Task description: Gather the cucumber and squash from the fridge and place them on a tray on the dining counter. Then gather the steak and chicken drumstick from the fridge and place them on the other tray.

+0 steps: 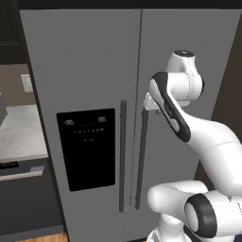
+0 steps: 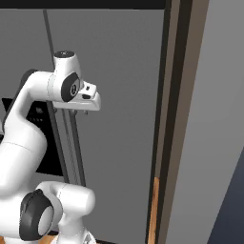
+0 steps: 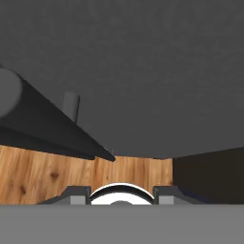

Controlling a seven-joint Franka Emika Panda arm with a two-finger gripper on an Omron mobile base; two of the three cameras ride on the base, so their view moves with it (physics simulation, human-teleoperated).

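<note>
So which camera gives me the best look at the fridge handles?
The left base view: both dark handles run down about the middle half of the closed fridge, with the gripper at the top of the right one. The right base view shows them partly hidden behind the arm. The hand view catches one handle close up as a dark bar.

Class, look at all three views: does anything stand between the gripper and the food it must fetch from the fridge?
Yes. Both doors of the fridge are closed. The gripper is at the top of the right door's handle, door not yet opened.
</note>
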